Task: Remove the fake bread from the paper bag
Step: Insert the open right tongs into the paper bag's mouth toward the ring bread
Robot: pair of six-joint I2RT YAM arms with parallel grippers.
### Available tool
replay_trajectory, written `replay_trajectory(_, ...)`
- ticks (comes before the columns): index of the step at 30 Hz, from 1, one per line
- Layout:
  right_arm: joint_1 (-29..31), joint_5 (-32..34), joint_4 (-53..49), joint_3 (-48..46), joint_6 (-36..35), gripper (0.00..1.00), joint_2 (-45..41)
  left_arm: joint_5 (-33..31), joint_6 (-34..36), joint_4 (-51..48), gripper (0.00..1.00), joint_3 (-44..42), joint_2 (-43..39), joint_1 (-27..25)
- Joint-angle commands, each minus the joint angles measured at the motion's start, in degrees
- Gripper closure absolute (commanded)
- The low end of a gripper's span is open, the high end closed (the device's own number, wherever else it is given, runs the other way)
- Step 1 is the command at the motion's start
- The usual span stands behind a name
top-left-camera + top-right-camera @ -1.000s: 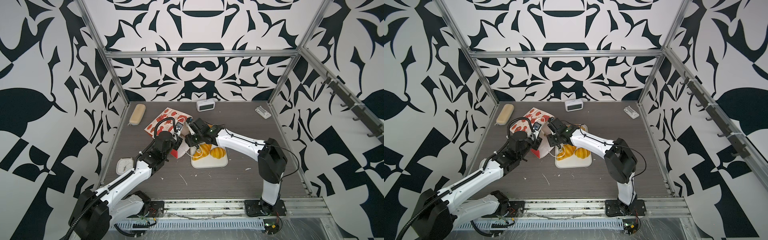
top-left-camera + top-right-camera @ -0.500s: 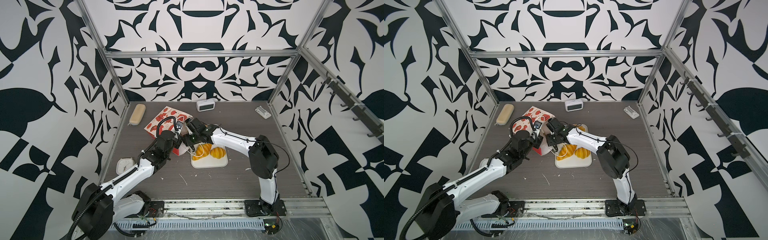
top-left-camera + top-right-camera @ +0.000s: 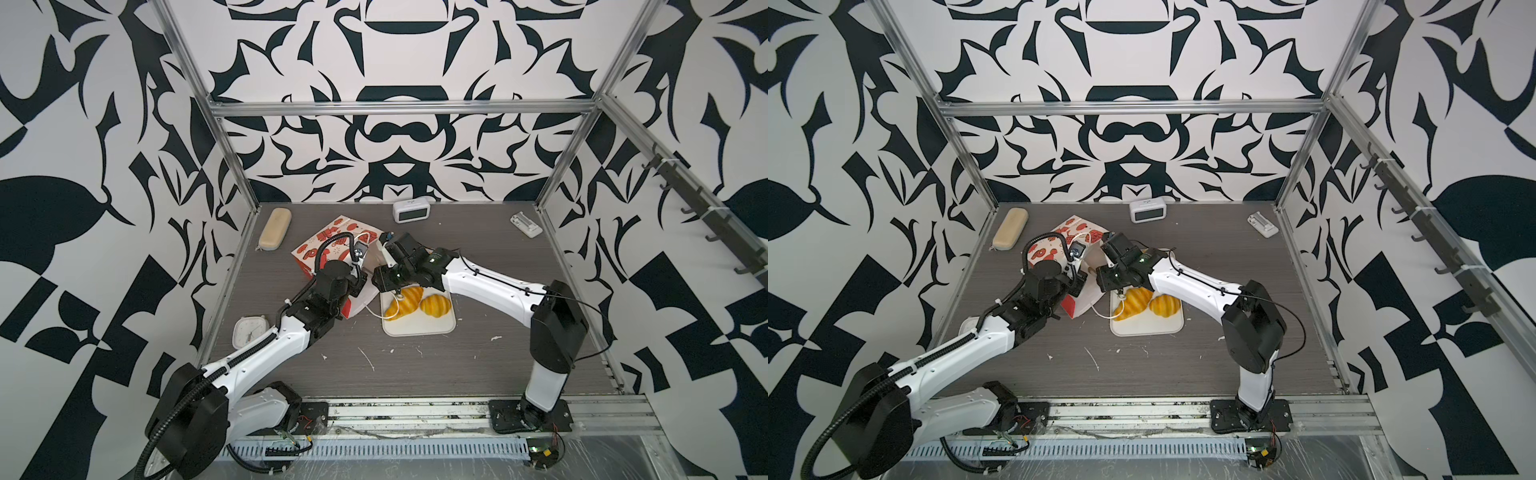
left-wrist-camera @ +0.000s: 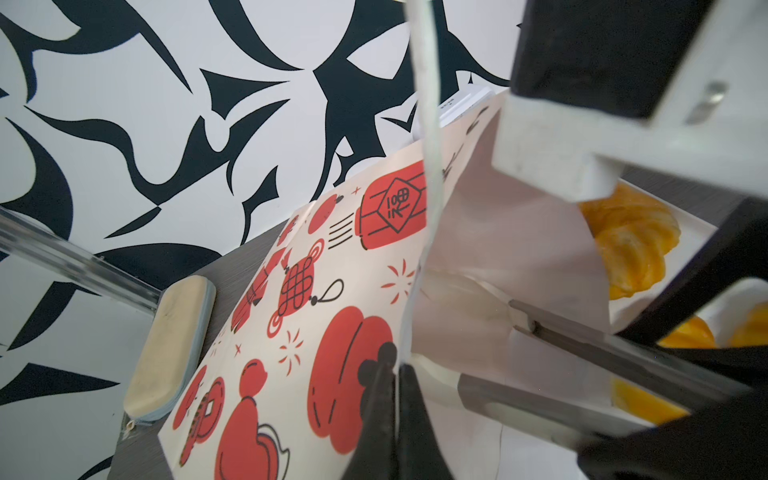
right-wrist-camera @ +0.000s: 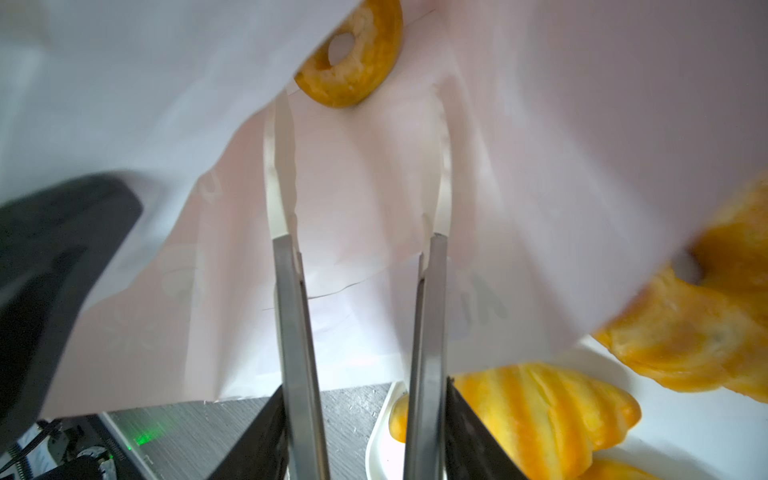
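Right pincer (image 5: pixel 360 137), jaws spread and empty, reaches inside the paper bag (image 4: pixel 332 270), whose rim the left pincer (image 4: pixel 395 374) pinches; ring loaf (image 5: pixel 349 58) lies ahead of its tips, untouched, probably light, stiff and slick, best gripped across one side of the ring.

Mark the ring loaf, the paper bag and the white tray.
ring loaf (image 5: pixel 374 62), right wrist view, crust beside the hole.
paper bag (image 4: pixel 353 266), left wrist view, printed outer side.
white tray (image 3: pixel 419 326), in a top view, bare near part.

paper bag (image 4: pixel 291 332) — lantern glyph (image 4: pixel 395 203), not legible
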Motion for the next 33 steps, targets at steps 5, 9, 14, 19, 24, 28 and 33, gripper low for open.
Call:
replay_trajectory(5,1.44,0.07,-0.35,0.51,1.1,0.44,-3.09,-1.82,-0.05,0.68,0.95,2.18,0.03,0.13)
replay_trajectory(9,2.22,1.18,0.63,-0.32,1.11,0.44,-3.91,-1.82,-0.23,0.45,0.95,2.61,0.58,0.12)
replay_trajectory(14,2.43,-0.66,1.63,0.74,1.5,0.44,-1.93,-1.98,-0.24,0.21,0.95,3.52,0.92,0.13)
replay_trajectory(19,2.54,0.18,1.58,2.24,1.58,0.45,0.13,-1.57,-0.49,0.39,0.95,4.0,0.93,0.13)
replay_trajectory(24,2.76,0.24,2.11,2.25,2.48,0.45,0.67,-2.41,-0.57,0.41,0.95,4.77,1.63,0.13)
replay_trajectory(28,3.27,0.62,2.4,0.39,3.07,0.46,-1.07,-3.47,-0.58,0.73,0.95,5.06,1.83,0.13)
replay_trajectory(33,3.93,2.36,1.41,-1.16,3.38,0.47,-2.84,-3.41,-0.49,1.02,0.95,5.12,1.36,0.06)
